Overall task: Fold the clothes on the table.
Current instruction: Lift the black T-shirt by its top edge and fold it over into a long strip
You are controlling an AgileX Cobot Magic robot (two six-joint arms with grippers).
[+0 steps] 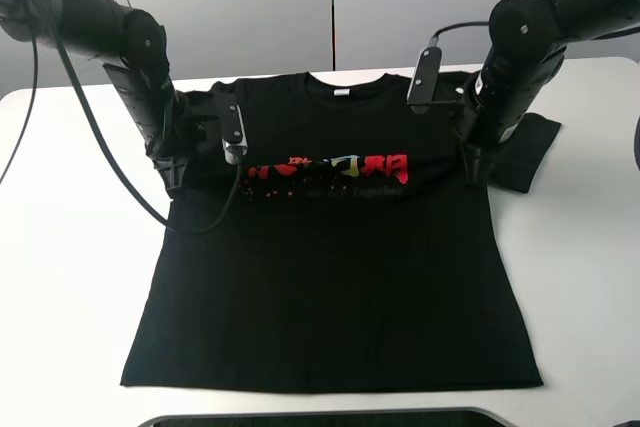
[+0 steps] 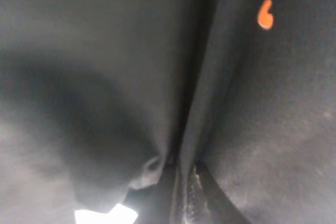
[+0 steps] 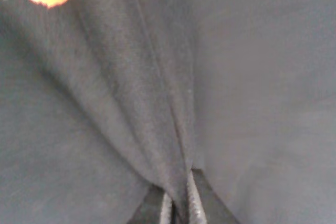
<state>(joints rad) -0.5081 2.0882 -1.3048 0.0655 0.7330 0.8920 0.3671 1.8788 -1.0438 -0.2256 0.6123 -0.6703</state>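
Black cotton covers the middle of the white table: the black T-shirt lies mostly flat and face up, with its collar and white neck label toward 12 o'clock and its hem toward 6 o'clock. The red, blue and yellow chest print runs across between the two arms. The left gripper has hold of the shirt at 9 o'clock from the print, by the armpit seam. Its wrist view shows the jaws clenched on a raised fold of cloth, with orange flecks of the print nearby. The right gripper sits at 3 o'clock from the print and is likewise clamped on the shirt, a narrow pleat running up out of its tips. The sleeve beyond it lies spread on the table toward 3 o'clock; the opposite sleeve is hidden under the left arm. I judge this to be the grasp that opens the first fold, with both sides of the chest pinched and both already being lifted but nothing yet turned over. The next move probably calls for continuing to raise both pinches evenly and carrying the upper half toward the hem at 6 o'clock, level so the fold line stays straight. The thin pinches may slip or take only the top layer.
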